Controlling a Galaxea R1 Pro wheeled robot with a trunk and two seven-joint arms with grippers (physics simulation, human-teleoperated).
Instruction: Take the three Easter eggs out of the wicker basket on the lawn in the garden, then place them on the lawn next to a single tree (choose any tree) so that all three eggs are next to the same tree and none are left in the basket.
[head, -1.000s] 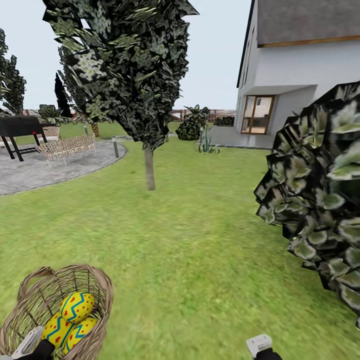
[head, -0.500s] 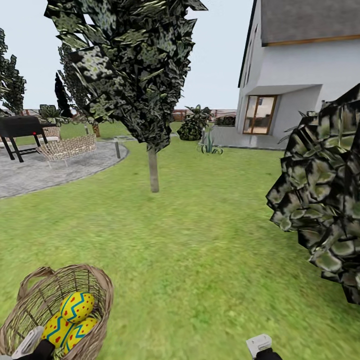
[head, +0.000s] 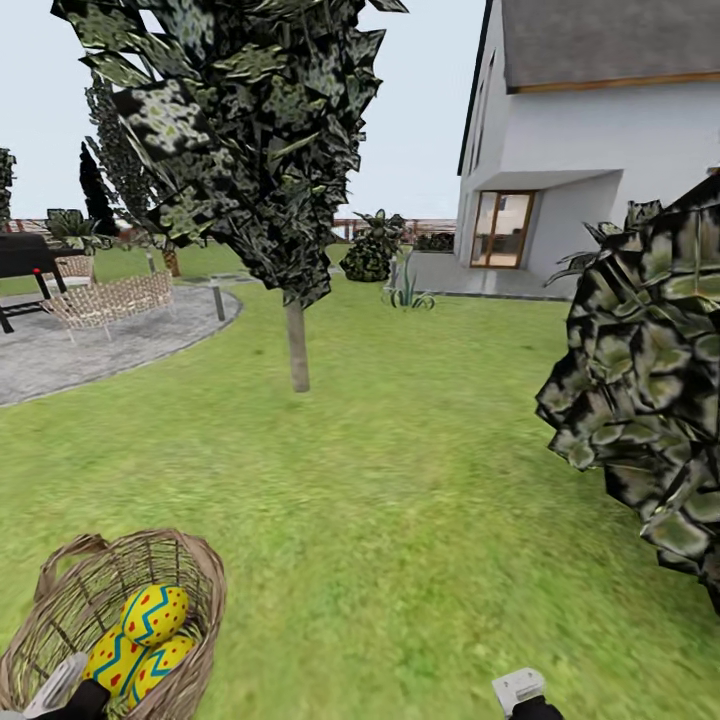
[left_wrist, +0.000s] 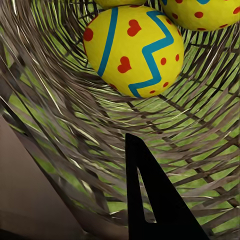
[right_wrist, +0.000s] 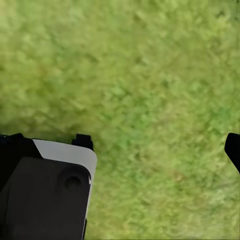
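Item: wicker basket (head: 190, 590), round, deep, brown-tan weave, at the near left of the lawn (head: 400, 480) in the head view; it appears carried at the left gripper (head: 60, 690), though whether it rests on the grass cannot be told. Contents: 3 Easter eggs (head: 152, 614), yellow with blue zigzag bands and red marks, stacked touching one another against the basket's right wall; none is out yet. In the left wrist view 1 egg (left_wrist: 134, 49) lies on the weave just beyond a dark fingertip (left_wrist: 150, 200), with parts of 2 more above it. Left gripper: 1 finger seen inside or against the basket wall; how far it is open, and what it grips, cannot be told. Right gripper (head: 520, 692): jaws spread wide over bare grass, holding nothing, per the right wrist view (right_wrist: 160, 145). Candidate destination: tree (head: 296, 345), slender pale trunk, dark crown, well apart from the basket across open lawn; a low bush (head: 650, 400) stands at right. Handling, judged: eggs look smooth, hard and rounded, likely light and prone to slip or roll; best pinched across the widest middle, topmost egg first. The basket looks stiff but open-weave; fingertips could snag in it.
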